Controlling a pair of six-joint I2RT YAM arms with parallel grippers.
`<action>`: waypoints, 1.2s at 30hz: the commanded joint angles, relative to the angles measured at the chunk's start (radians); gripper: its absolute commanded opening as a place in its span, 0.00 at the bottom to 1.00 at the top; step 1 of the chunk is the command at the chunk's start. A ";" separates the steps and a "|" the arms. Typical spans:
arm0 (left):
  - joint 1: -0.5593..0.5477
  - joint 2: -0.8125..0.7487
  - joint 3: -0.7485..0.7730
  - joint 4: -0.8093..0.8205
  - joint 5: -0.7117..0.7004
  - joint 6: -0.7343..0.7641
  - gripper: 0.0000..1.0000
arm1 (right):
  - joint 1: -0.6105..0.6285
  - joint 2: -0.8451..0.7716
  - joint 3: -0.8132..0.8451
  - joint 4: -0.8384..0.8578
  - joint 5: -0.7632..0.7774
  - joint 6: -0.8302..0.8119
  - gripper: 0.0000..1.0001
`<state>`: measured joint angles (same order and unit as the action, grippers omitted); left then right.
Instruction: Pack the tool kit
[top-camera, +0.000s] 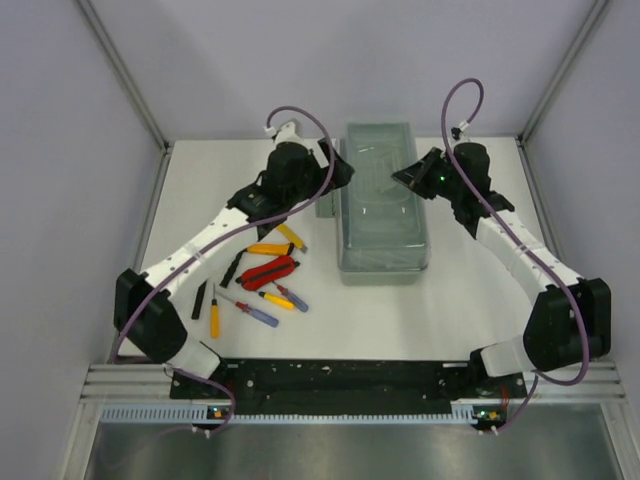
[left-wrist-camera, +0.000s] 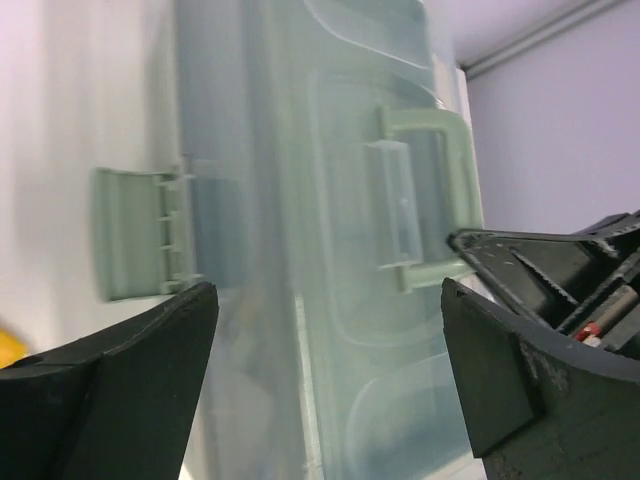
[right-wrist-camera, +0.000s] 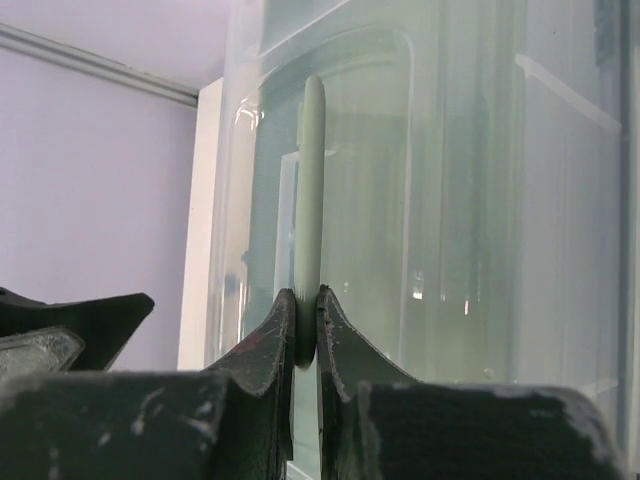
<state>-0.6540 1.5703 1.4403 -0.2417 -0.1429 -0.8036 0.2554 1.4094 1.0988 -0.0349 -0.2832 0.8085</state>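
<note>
1. The table (top-camera: 450, 320) holds everything.
2. The tool kit box (top-camera: 385, 225) sits in the middle of it, toward the back. Its see-through lid (left-wrist-camera: 340, 350) is down on top.
3. The right gripper (right-wrist-camera: 306, 312) is pinched tight on the lid's green handle (right-wrist-camera: 310, 180).
4. The left gripper (left-wrist-camera: 328, 300) is spread wide and holds nothing. It is just beside the box's left side.
5. The side latch (left-wrist-camera: 135, 235) is flipped out, so I think the box is unlocked.
6. The red pliers (top-camera: 268, 272), yellow knives (top-camera: 277, 240) and screwdrivers (top-camera: 262, 305) lie on the table, left of the box. None is packed yet. I think the lid must come up first, so the job has hardly begun.
</note>
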 joint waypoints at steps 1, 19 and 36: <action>0.069 -0.119 -0.128 0.074 0.009 0.026 0.95 | 0.010 -0.003 0.107 -0.010 -0.102 0.015 0.00; 0.149 -0.162 -0.273 0.104 0.113 -0.097 0.82 | -0.030 -0.087 0.259 -0.123 -0.068 0.003 0.00; 0.157 -0.009 -0.362 0.150 0.359 -0.016 0.73 | -0.128 -0.132 0.177 -0.088 -0.111 0.018 0.00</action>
<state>-0.4965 1.5230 1.1038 -0.1692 0.0704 -0.8417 0.1658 1.3682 1.2621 -0.2955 -0.3447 0.7959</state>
